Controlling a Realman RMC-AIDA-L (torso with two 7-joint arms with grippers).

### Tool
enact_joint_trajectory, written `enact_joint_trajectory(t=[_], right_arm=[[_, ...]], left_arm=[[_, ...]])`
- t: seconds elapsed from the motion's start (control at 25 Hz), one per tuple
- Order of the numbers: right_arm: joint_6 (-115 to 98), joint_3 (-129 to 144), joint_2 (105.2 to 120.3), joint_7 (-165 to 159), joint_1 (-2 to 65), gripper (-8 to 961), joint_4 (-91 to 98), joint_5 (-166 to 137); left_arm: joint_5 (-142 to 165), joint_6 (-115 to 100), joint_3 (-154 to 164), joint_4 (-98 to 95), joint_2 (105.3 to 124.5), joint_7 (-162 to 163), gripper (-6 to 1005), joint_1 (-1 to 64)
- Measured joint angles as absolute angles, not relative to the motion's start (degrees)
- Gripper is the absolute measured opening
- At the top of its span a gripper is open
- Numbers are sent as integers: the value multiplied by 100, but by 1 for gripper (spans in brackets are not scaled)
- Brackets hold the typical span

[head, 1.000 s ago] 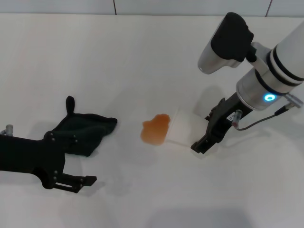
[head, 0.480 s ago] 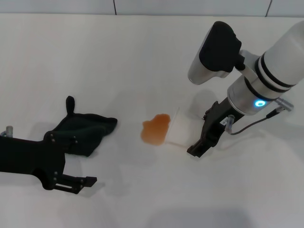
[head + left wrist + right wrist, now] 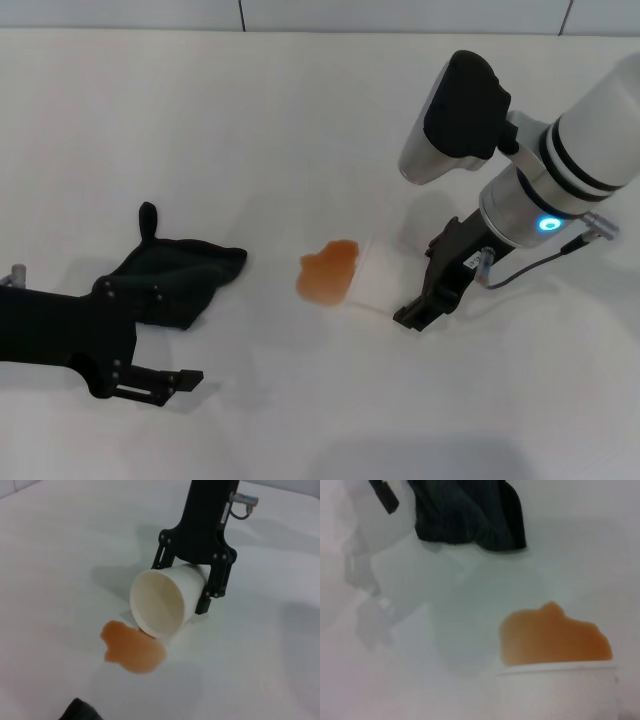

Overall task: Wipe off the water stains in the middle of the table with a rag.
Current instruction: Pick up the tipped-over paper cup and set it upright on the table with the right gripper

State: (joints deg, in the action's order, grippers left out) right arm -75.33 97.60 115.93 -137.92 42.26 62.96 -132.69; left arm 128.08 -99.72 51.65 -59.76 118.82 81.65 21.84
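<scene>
Rag (image 3: 175, 275) likely soft, light, floppy; best pinched at bunched folds. Left claw (image 3: 165, 381) wide open, empty, just beside it. Right claw (image 3: 425, 300) clamps tipped cup (image 3: 165, 602) by spill (image 3: 327, 272) on desk (image 3: 300, 120).

Table (image 3: 200, 120): plain white, no pattern. Water stains (image 3: 328, 272): translucent orange-brown; rag (image 3: 175, 275): solid black. Cup (image 3: 165, 600): white inside and out; right gripper (image 3: 200, 555): black, on a white arm with black bands.
</scene>
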Motion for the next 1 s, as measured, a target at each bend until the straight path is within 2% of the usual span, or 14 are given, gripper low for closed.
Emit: enact_joint_trajectory(t=[0.32, 0.56, 1.0], right_arm=[[-7780, 8641, 11546, -12608, 3255, 666, 7090, -12421], [-7974, 7271, 11538, -10534, 2427, 643, 6672, -10683], [-8011, 6561, 11521, -7468, 2223, 639, 4576, -8627]], left_arm=[[12794, -9942, 5135, -5976, 11882, 8167, 843, 2177], [12769, -9931, 5118, -5976, 11883, 8193, 843, 2183], [12663, -9935, 5115, -6011, 11852, 8340, 842, 2266]])
